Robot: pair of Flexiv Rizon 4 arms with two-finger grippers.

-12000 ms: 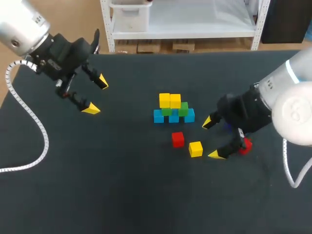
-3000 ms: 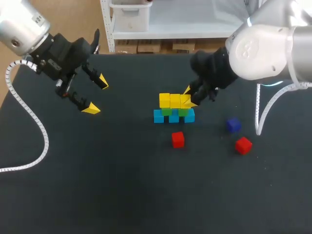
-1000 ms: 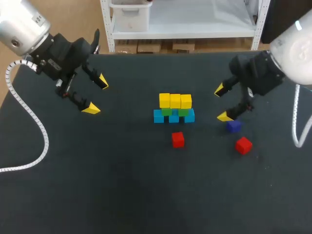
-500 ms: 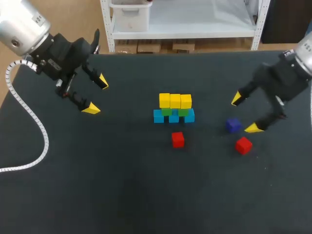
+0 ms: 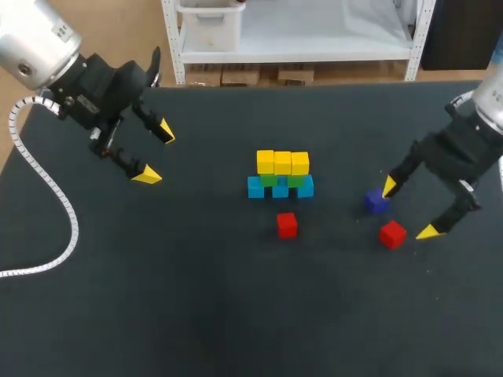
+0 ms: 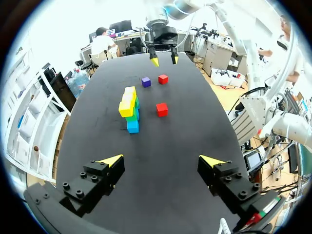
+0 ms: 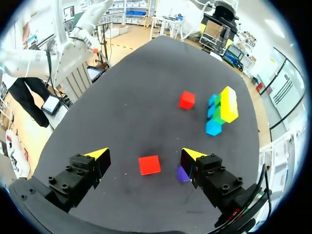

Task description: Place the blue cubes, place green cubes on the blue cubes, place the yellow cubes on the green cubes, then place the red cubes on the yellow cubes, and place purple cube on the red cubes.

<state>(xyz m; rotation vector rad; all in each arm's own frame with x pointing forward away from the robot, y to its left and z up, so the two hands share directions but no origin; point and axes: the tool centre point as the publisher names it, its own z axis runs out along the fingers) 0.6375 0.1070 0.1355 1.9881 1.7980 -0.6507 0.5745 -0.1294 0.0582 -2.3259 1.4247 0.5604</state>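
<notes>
- Head view: on the dark table (image 5: 196,314) a small stepped stack stands near the middle, with three blue cubes (image 5: 280,189) in a row at the bottom, two green cubes (image 5: 295,180) on them and three yellow cubes (image 5: 283,162) on top.
- One red cube, the near red cube (image 5: 287,225), lies alone on the table just in front of the stack, apart from it.
- Off to the right lie the purple cube (image 5: 376,203) and the far red cube (image 5: 392,234), close together but not touching.
- The right gripper (image 5: 409,209) is over these two cubes with its jaws spread wide and holding nothing. One yellow tip is at the purple cube's edge and the other is just past the far red cube.
- Right wrist view: the far red cube (image 7: 149,165) lies flat on the table between the spread fingers of the right gripper (image 7: 146,154), and neither finger touches it.
- The purple cube (image 7: 182,173) is tight beside one finger and partly hidden by it, so I cannot tell whether they touch.
- The left gripper (image 5: 156,153) is at the table's far left, well apart from every cube.
- Left wrist view: the left gripper (image 6: 162,161) has its jaws wide and empty, with the stack's yellow cubes (image 6: 127,104) and the near red cube (image 6: 161,109) well ahead of it.
</notes>
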